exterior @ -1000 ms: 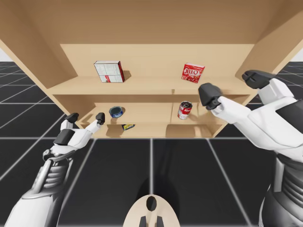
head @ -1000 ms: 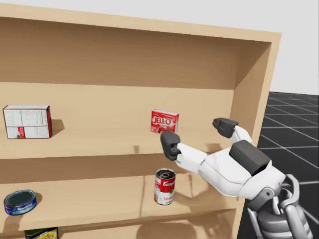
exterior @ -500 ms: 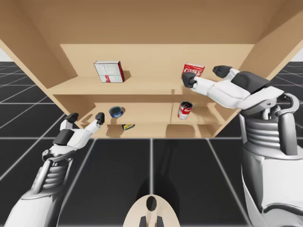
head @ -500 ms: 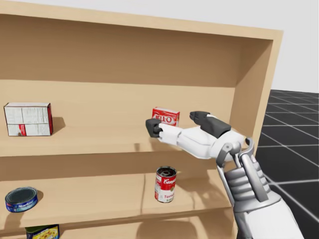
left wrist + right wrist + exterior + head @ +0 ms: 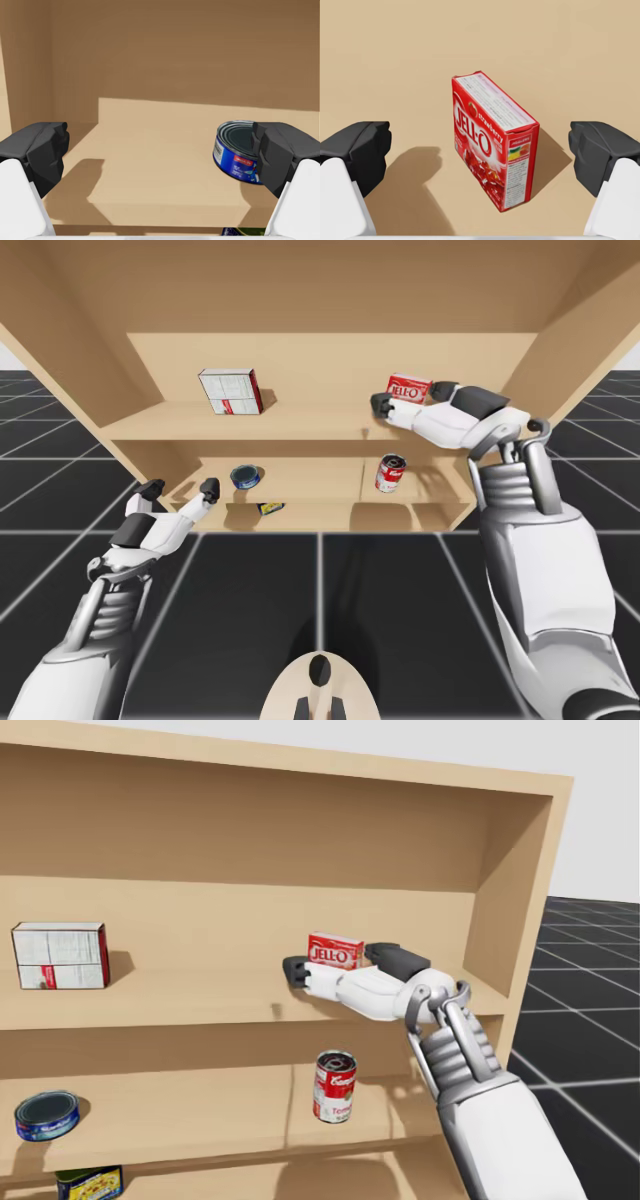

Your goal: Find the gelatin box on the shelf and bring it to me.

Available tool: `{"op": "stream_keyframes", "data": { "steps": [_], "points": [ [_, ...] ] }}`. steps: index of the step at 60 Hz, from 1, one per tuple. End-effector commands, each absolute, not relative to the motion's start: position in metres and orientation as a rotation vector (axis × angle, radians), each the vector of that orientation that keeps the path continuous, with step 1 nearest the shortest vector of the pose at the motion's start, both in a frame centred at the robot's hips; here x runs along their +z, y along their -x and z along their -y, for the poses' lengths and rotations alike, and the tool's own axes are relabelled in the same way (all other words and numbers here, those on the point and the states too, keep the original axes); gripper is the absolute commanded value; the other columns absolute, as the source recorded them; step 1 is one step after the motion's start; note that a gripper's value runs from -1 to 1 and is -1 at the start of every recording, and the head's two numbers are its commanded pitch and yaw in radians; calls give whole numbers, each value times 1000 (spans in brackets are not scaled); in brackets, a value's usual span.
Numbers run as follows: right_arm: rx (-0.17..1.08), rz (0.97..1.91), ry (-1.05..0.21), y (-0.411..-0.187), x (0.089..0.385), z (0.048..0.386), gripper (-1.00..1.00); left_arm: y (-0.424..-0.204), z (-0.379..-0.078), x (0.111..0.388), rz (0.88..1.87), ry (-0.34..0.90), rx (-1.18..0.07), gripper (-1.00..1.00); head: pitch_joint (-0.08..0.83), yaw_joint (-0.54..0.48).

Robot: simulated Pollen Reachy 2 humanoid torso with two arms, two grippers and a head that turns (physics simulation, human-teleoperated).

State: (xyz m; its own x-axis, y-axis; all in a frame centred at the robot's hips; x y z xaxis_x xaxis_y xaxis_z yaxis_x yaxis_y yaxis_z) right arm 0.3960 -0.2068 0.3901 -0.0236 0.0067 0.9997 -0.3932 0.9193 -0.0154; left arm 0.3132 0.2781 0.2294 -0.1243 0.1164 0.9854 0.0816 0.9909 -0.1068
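Between my right hand's (image 5: 480,156) spread fingers (image 5: 357,150) stands the red box (image 5: 492,145).

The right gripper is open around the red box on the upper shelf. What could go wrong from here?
1. In the right wrist view the red box sits skewed between the open fingers of my right gripper, touching neither. Closing may catch its corners and twist it loose.
2. The box stands on a narrow side on the upper shelf, so a nudge forward could topple it toward the back wall.
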Motion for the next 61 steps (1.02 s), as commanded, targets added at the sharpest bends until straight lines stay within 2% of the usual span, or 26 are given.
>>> {"op": "stream_keyframes", "data": {
  "steps": [1,2,3,24,38,49,50,53,57,60,61],
  "points": [
    [336,1601,-286,-402,386,204,797,-313,-279,230,1699,149,33,-1000,159,-228],
    [341,1602,-286,-402,386,204,966,-313,-279,230,1699,149,33,-1000,159,-227],
    [345,1600,-287,-401,385,204,1000,-313,-279,230,1699,149,32,-1000,159,-226],
    [357,1627,-271,-387,389,204,1000,-314,-278,229,1698,147,35,-1000,160,-226],
    [374,1726,-251,-361,406,202,1000,-314,-278,230,1699,146,38,-1000,158,-227],
    [405,1761,-244,-328,404,200,1000,-314,-278,230,1700,144,37,-1000,155,-227],
    [412,1768,-251,-318,401,201,1000,-314,-278,230,1701,144,37,-1000,154,-226],
    [408,1773,-251,-310,399,202,1000,-314,-278,230,1701,143,36,-1000,155,-225],
    [410,1801,-258,-282,394,206,1000,-314,-278,230,1701,141,35,-1000,157,-225],
    [417,1814,-250,-271,392,207,1000,-314,-278,230,1701,140,34,-1000,158,-225],
    [418,1832,-232,-261,389,209,1000,-314,-278,230,1701,139,34,-1000,158,-224]
  ]
}}
